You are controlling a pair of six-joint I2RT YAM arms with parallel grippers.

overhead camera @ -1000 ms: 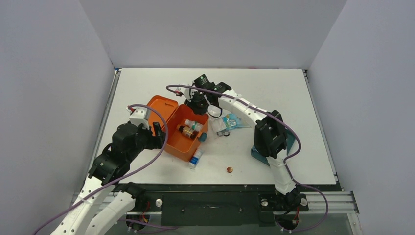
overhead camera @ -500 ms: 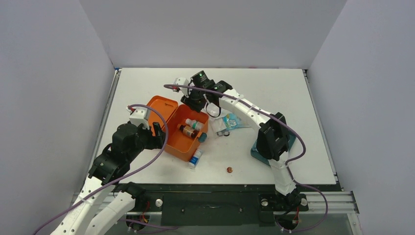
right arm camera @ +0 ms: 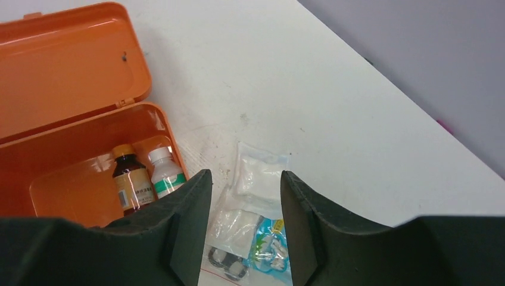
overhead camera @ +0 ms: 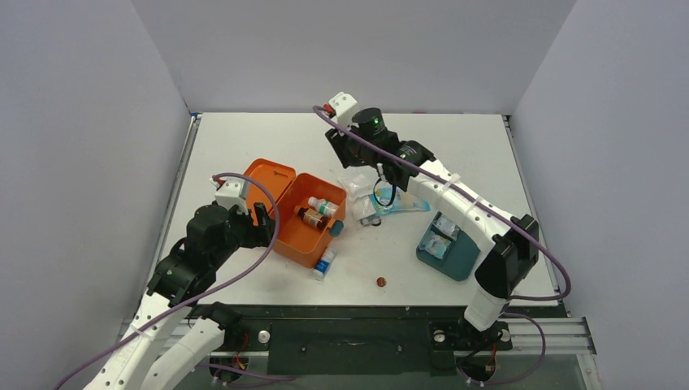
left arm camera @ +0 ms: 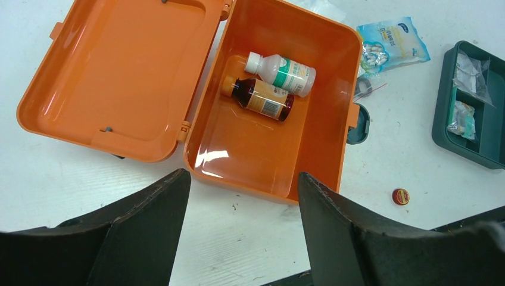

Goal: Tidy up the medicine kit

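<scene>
The orange medicine kit [overhead camera: 294, 236] lies open left of the table's middle, its lid [overhead camera: 269, 180] folded back. A white bottle [overhead camera: 322, 207] and a brown bottle [overhead camera: 310, 218] lie inside; both also show in the left wrist view, white [left arm camera: 281, 71] and brown [left arm camera: 262, 98]. My left gripper [overhead camera: 262, 219] is open and empty at the kit's left side [left arm camera: 241, 185]. My right gripper [overhead camera: 340, 149] is open and empty, held high behind the kit [right arm camera: 245, 179], above a white gauze packet [right arm camera: 259, 173] and a blue packet [right arm camera: 271, 244].
A teal divided tray [overhead camera: 461, 258] with small packets stands at the right. A small white bottle [overhead camera: 325, 262] lies at the kit's front edge, beside its teal latch [overhead camera: 336, 228]. A red cap [overhead camera: 380, 282] lies near the front. Grey walls close in three sides.
My right arm has lifted and swung back and to the right, away from the kit, and its elbow has uncovered the teal tray. The left arm has not moved.
</scene>
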